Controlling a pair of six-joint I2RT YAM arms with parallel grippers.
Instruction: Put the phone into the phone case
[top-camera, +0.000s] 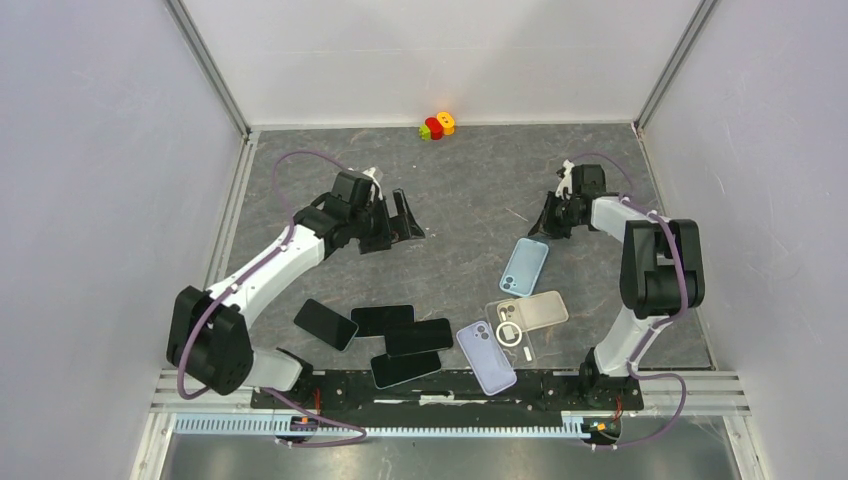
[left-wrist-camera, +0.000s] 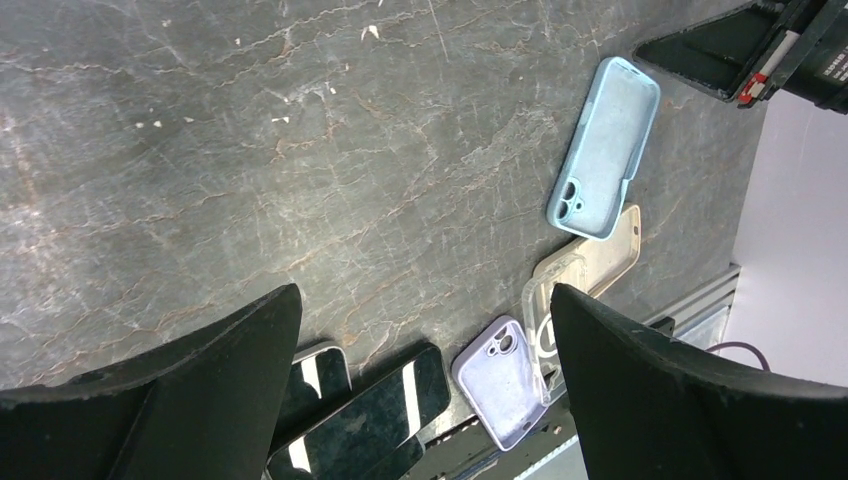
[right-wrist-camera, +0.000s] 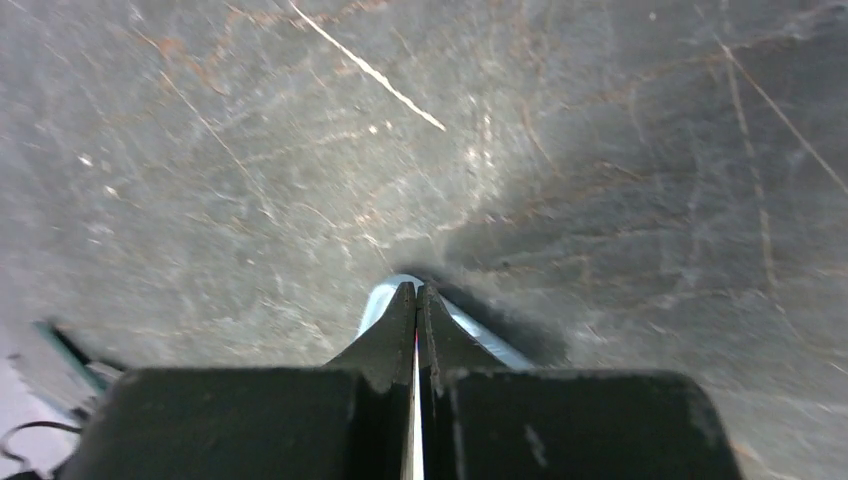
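no legible text anywhere

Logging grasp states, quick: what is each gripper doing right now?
Left gripper: open, empty.
Right gripper: shut, tips at the light blue case; a pinch cannot be told.

Four black phones (top-camera: 418, 337) are counted, and four phone cases: one light blue case (top-camera: 524, 266), one beige case (top-camera: 545, 308), one clear case (top-camera: 512, 338), one lavender case (top-camera: 486, 356). Three small coloured toys are counted.
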